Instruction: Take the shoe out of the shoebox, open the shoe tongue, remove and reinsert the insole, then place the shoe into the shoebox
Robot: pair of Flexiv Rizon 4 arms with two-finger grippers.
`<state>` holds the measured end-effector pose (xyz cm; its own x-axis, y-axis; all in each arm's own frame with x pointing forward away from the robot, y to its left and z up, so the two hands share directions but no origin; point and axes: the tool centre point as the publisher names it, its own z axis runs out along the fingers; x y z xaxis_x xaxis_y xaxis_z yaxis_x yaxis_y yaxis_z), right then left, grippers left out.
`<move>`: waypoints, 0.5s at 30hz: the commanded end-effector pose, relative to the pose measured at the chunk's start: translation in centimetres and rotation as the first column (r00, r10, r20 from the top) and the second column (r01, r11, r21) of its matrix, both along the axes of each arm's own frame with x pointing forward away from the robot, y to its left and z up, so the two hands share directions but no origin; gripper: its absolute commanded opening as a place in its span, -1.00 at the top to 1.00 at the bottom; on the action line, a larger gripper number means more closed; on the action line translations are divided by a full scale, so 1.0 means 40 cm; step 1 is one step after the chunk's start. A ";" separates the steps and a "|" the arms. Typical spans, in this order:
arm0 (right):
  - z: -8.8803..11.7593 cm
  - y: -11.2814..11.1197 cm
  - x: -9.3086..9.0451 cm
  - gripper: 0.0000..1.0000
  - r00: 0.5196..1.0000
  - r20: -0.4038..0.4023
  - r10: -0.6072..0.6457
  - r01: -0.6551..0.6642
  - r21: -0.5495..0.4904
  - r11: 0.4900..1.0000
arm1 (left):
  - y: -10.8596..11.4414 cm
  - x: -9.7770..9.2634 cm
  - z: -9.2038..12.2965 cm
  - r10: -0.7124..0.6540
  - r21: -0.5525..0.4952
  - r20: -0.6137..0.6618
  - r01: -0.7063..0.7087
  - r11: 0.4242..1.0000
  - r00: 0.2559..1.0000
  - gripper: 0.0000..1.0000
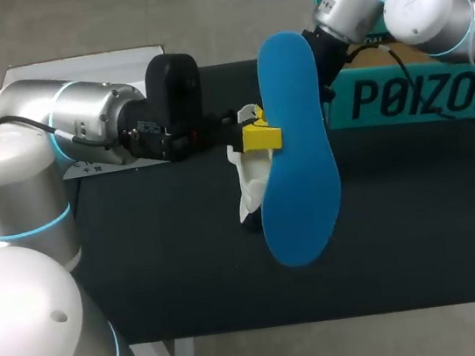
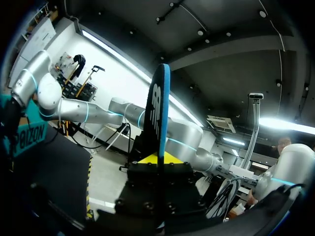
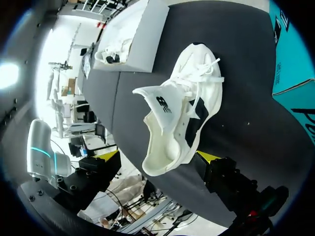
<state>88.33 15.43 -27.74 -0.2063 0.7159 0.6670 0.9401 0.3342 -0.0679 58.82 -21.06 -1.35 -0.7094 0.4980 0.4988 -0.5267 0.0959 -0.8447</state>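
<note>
The left gripper (image 1: 260, 136) is clenched on the blue insole (image 1: 296, 152), holding it upright on edge just left of the shoebox (image 1: 420, 95). The white shoe (image 3: 182, 118) sits on the table (image 1: 172, 276) beside the shoebox, its tongue pulled open. The right gripper (image 3: 158, 156) is released, its fingers spread wide either side of the shoe's heel, near the shoebox
</note>
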 end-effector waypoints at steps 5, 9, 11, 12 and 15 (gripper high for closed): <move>0.138 -0.062 -0.015 -1.00 0.949 -0.096 -0.300 0.306 0.499 0.811 | -0.001 0.013 0.002 0.009 0.001 0.052 -0.009 1.000 0.999 1.00; 0.194 -0.073 -0.022 -1.00 0.934 -0.143 -0.327 0.348 0.558 0.753 | 0.008 0.057 0.012 0.048 -0.006 0.235 -0.048 0.999 0.971 1.00; 0.226 -0.082 -0.028 -1.00 0.920 -0.198 -0.338 0.386 0.604 0.697 | 0.014 0.080 0.010 0.072 0.007 0.342 -0.080 0.997 0.937 1.00; 0.235 -0.085 -0.030 -1.00 0.919 -0.208 -0.336 0.390 0.616 0.684 | 0.016 0.087 0.008 0.062 0.022 0.390 -0.077 0.997 0.919 1.00; 0.275 -0.099 -0.036 -1.00 0.912 -0.212 -0.352 0.402 0.644 0.651 | 0.024 0.107 0.007 0.051 0.038 0.498 -0.080 0.996 0.866 1.00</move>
